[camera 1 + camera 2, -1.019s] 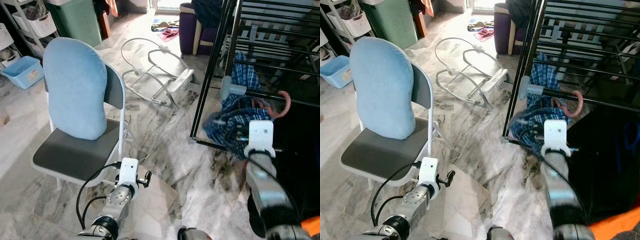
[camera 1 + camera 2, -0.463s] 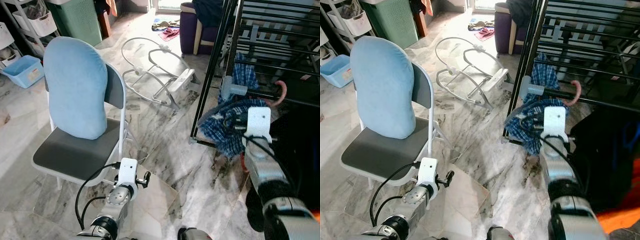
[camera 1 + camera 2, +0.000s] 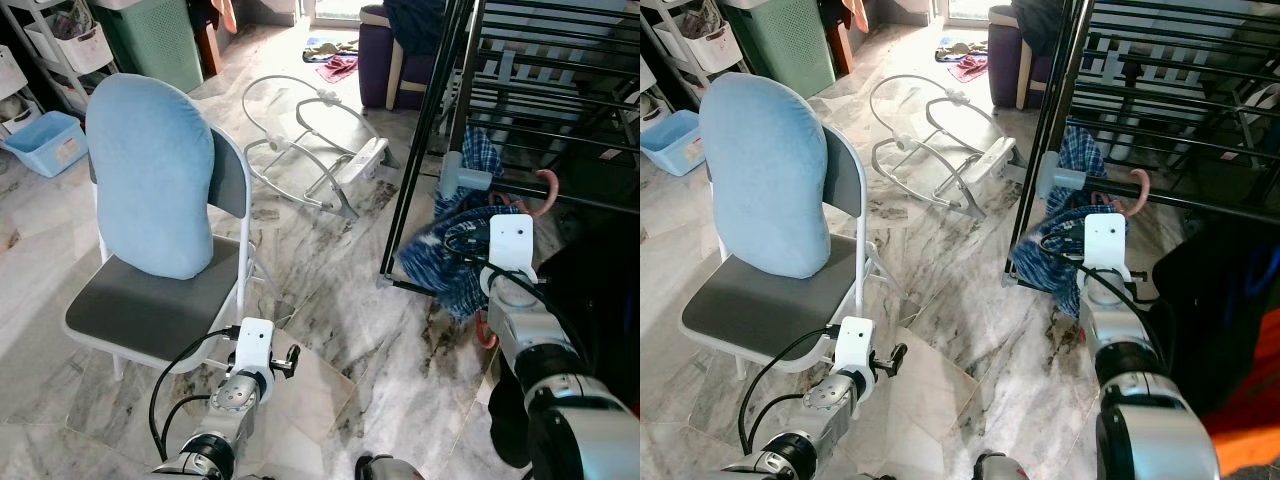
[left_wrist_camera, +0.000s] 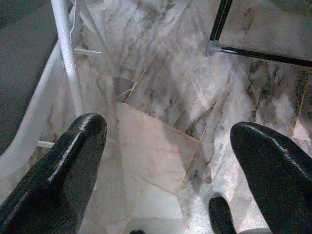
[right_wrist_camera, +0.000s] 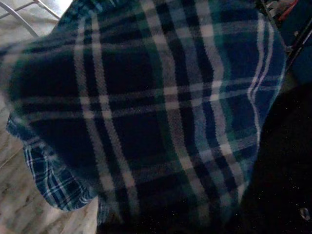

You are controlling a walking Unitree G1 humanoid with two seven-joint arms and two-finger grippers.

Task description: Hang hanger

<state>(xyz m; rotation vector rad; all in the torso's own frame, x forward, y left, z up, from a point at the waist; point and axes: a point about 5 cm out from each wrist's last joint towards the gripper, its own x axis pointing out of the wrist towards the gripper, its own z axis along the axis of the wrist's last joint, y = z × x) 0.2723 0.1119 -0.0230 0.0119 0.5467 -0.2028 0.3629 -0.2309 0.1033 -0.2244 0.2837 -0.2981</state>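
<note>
Pink hanger hook (image 3: pixel 546 186) rises just above and beyond the right gripper (image 3: pixel 497 238), w/ a blue plaid shirt (image 3: pixel 452 255) bunched on it and draped in front of the gripper. The hook crosses in front of a bar of the black drying rack (image 3: pixel 420 150), apparently not yet over it.

Change vs 1 s ago: the right arm has dipped slightly and pulled in toward the rack. The hook was further out to the right and slightly higher, w/ the shirt sagging toward the floor; half a sec ago it was partway in; now hook and shirt are slightly lower and nearer the rack's front post. Judgement: this is the carry step, approx. midway. The hook looks like it needs to go up and over a bar before letting go.

Right gripper's fingers are buried in the cloth, so can't tell if they're apart or closed. Right wrist view is plaid fabric (image 5: pixel 161 112) pressed close, w/ a dark patch at one corner.

Further out, to the gripper's left: marble floor (image 3: pixel 330 300), a white wire bouncer frame (image 3: pixel 310 150), then a folding chair (image 3: pixel 150 300) w/ a blue cushion (image 3: pixel 150 170).

Left gripper (image 4: pixel 170 161) hangs idle, low beside the chair, well apart from the right one; its fingers (image 4: pixel 63 165) are spread wide, holding nothing, floor tiles and a white chair leg (image 4: pixel 68 58) beneath.

Risk, as a guess: shirt bulk may snag the rack.
</note>
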